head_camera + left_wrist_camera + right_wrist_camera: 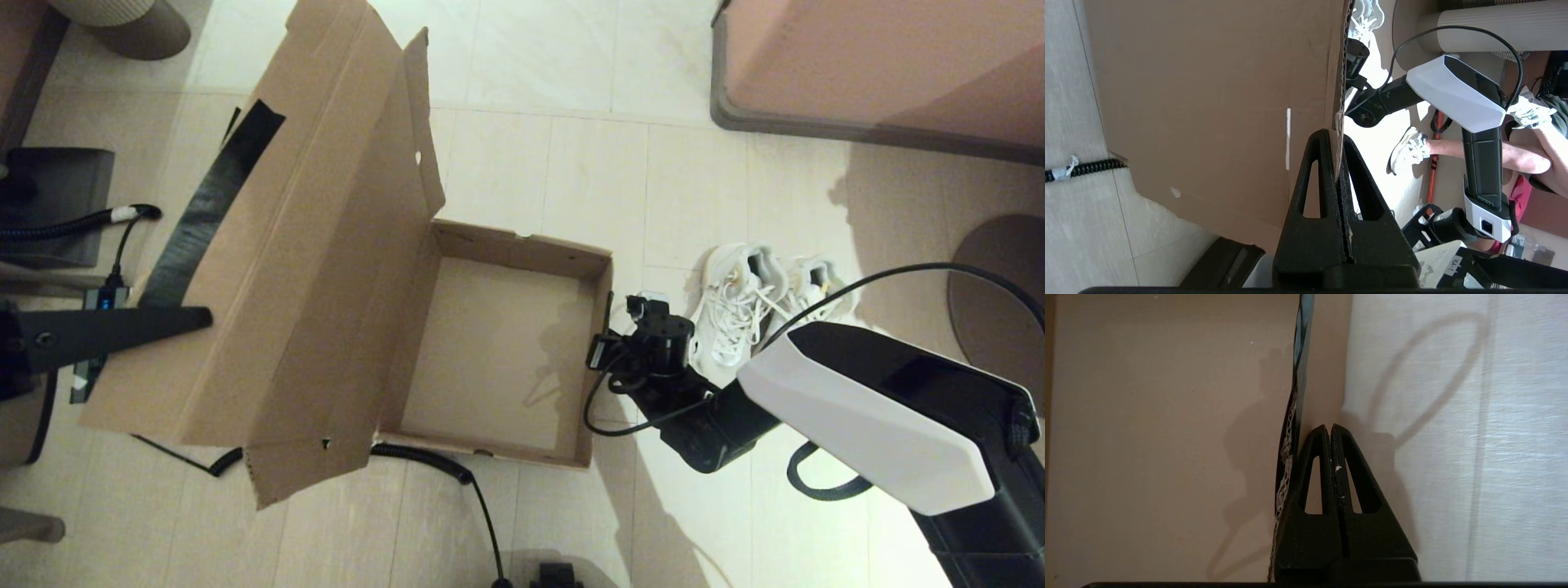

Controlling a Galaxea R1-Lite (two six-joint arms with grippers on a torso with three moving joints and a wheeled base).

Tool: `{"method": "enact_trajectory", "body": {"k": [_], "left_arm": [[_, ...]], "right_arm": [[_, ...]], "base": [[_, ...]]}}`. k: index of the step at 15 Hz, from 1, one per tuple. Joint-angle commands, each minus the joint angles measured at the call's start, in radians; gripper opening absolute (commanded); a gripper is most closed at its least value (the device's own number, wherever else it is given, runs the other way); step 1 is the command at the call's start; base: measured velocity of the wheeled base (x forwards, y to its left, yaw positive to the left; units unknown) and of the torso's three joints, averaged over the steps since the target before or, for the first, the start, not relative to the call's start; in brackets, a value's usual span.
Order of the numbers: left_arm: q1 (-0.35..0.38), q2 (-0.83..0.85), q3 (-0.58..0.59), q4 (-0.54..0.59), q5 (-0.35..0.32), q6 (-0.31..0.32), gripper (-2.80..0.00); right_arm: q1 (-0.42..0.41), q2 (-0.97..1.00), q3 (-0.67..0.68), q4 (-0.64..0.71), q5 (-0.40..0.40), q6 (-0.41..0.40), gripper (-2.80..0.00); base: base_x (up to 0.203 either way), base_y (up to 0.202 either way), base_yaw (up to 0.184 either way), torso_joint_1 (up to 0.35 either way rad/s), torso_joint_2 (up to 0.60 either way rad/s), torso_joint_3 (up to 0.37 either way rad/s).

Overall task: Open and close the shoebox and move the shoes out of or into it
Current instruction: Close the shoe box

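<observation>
No legible text, label, brand or number on the shoebox [506, 343], its lid flap or the dark tape strip [214, 204]. The shoes [755, 306] show no readable logo. One small white tag [1455, 261] in the left wrist view carries dark characters (too small and tilted to make out). Nothing else bears writing.

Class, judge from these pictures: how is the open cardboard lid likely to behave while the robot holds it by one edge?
The shoebox lid is a broad, thin corrugated sheet pinched at one edge by the left gripper, so it probably flexes and sways. Being hinged, it would likely fall if released. The shoebox, now empty, may slide when tugged.
</observation>
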Motion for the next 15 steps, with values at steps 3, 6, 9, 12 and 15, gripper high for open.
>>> {"method": "enact_trajectory", "body": {"k": [3, 6, 9, 12, 15], "left_arm": [[-0.04, -0.003, 0.006, 0.001, -0.004, -0.005, 0.0], [-0.047, -0.007, 0.051, 0.004, -0.002, -0.017, 0.0], [-0.05, -0.003, 0.16, -0.016, 0.02, -0.018, 0.0], [-0.053, 0.038, 0.246, -0.119, 0.025, -0.021, 0.0], [-0.07, 0.062, 0.261, -0.165, 0.028, -0.033, 0.0]], "right_arm": [[0.009, 0.005, -0.004, -0.006, -0.002, 0.002, -2.8], [0.009, 0.016, -0.002, -0.006, -0.002, 0.004, -2.8], [0.01, 0.019, 0.008, -0.009, -0.007, 0.007, -2.8], [0.009, 0.014, 0.011, -0.012, -0.021, 0.007, -2.8], [-0.05, -0.11, 0.109, 0.025, -0.099, -0.054, -2.8]], "base": [[0.0, 0.0, 0.0, 0.0, 0.0, 0.0], [0.0, 0.0, 0.0, 0.0, 0.0, 0.0], [0.0, 0.0, 0.0, 0.0, 0.0, 0.0], [0.0, 0.0, 0.0, 0.0, 0.0, 0.0], [0.0, 0.0, 0.0, 0.0, 0.0, 0.0]]}}
